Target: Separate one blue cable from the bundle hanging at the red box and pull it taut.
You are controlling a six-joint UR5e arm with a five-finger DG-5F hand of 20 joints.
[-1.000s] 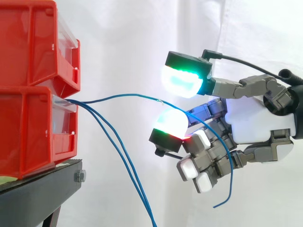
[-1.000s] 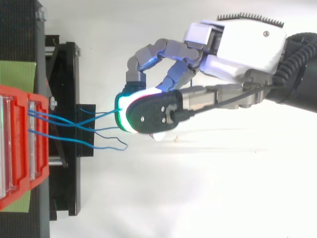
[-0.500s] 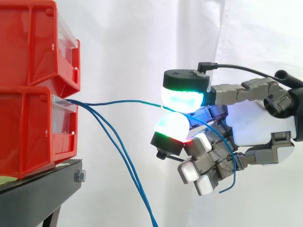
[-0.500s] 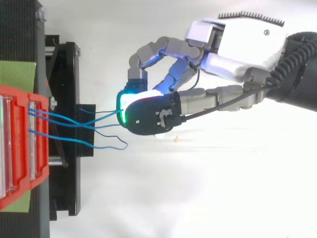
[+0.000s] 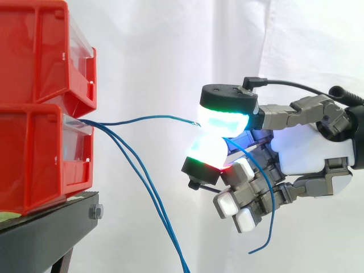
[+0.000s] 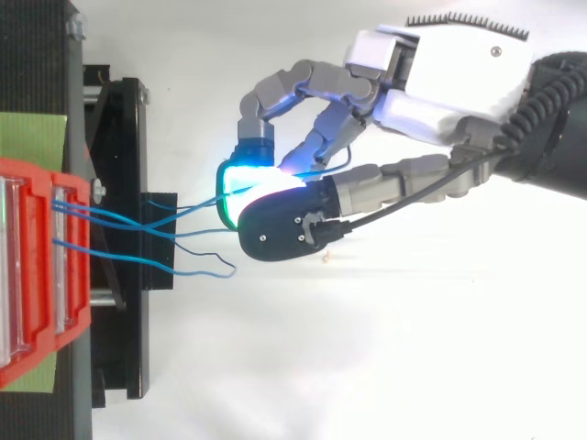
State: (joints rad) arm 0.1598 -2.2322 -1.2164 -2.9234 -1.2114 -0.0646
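Observation:
Three thin blue cables come out of the lower red bin (image 5: 40, 153). One blue cable (image 5: 148, 118) runs nearly level, with a slight arch, from the bin to my hand (image 5: 310, 151). Two glowing fingertips (image 5: 207, 151) press together on it, one above the other. Its free tail (image 5: 272, 199) hangs down past the curled fingers. The other two cables (image 5: 148, 187) droop together toward the bottom edge. From above, my hand (image 6: 431, 92) reaches in from the right, and the held cable (image 6: 197, 209) meets its pads.
Two red bins are stacked on a black stand (image 5: 51, 227) at the left. A white curtain hangs behind. From above, one loose cable end (image 6: 197, 270) curls in front of the stand (image 6: 119, 137), below my hand.
The upper glowing pad has come down onto the lower one, closing on the level cable. The cable's tail has swung a little. The two hanging cables have stayed put.

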